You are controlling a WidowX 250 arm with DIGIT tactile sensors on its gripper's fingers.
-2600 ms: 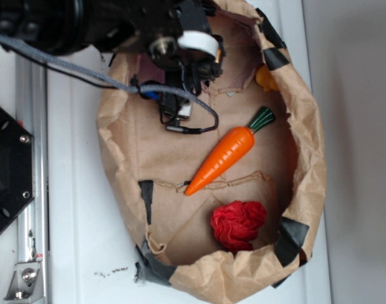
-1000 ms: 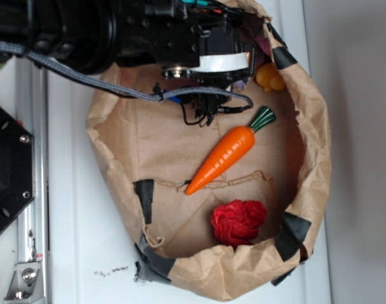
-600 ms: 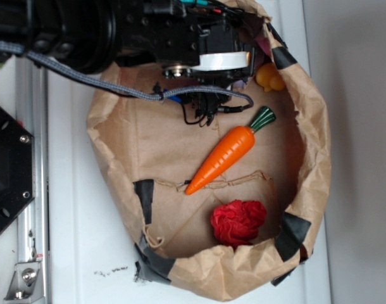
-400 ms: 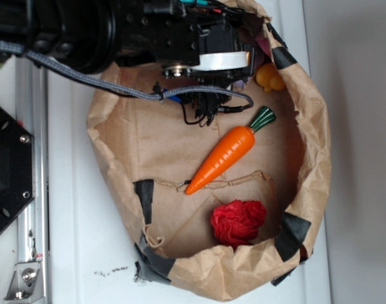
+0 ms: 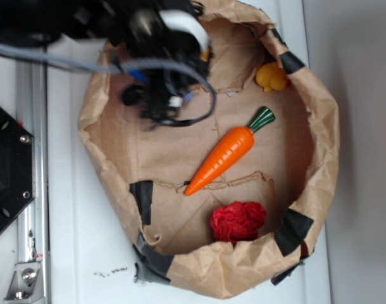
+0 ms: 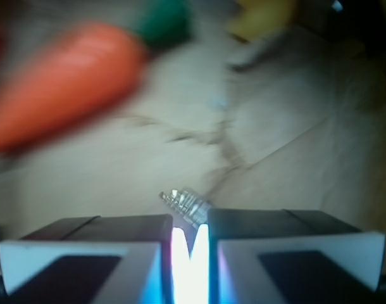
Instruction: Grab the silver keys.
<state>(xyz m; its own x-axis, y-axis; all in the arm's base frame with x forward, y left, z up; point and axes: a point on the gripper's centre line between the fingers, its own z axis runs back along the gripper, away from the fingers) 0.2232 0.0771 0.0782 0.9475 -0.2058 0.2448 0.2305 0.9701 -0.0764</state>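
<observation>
Your arm (image 5: 85,25) reaches in from the upper left of the exterior view, blurred, its black wrist and grey cable hanging over the upper left part of the brown paper bag (image 5: 319,152) that lies opened out like a bowl on the white worktop (image 5: 73,240). The pincer (image 5: 164,104) is there only a dark smear, so go by the wrist view for its state.

In the wrist view your pincer (image 6: 190,253) has its two fingers (image 6: 85,253) drawn close, with only a narrow bright slit between them. The silver keys (image 6: 185,204) show as a small ridged piece of shiny metal sticking up from that slit, right at the fingertips, and the pincer looks clenched on them. The rest of the bunch is hidden behind the fingers. The paper floor behind the keys is blurred, so you cannot tell whether they touch it or hang clear.

The carrot (image 5: 228,152) lies on the bag floor to the right of the pincer, well apart from it, tip pointing lower left and green top upper right. A yellow toy (image 5: 271,76) sits against the upper right wall, and a crumpled red cloth (image 5: 237,221) lies near the bottom wall, below the carrot's tip.
</observation>
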